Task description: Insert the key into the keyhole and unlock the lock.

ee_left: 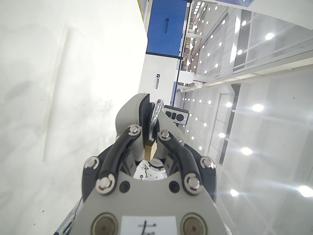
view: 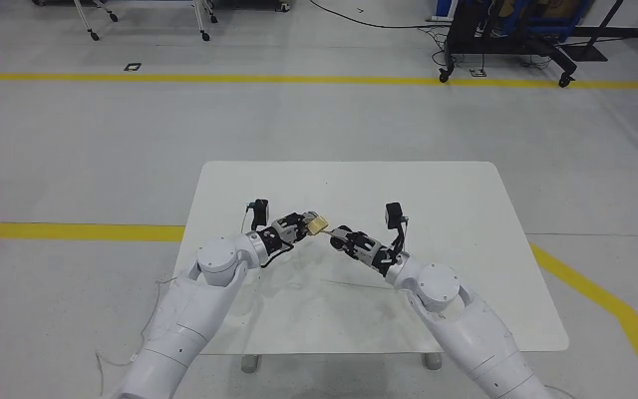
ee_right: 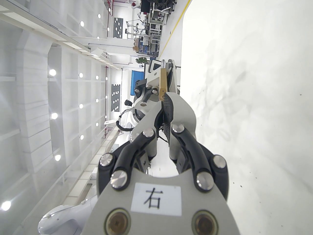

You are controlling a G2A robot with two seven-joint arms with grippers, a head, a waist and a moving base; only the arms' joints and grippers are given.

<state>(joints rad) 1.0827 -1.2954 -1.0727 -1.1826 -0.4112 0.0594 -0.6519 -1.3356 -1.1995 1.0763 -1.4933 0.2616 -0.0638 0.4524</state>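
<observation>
White table (view: 449,199) below, both grippers up over its middle: left gripper (ee_left: 152,116) was clamped on the brass lock (ee_left: 149,151), right gripper (ee_right: 165,101) was pinched closed at the lock's base, its contents impossible to tell.

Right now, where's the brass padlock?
The brass padlock is over the white table's middle in top view, clamped in the left gripper, right gripper at its end.

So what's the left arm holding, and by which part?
A padlock. The left gripper has its jaws shut on the silver shackle, with the brass body nearer the wrist.
</observation>
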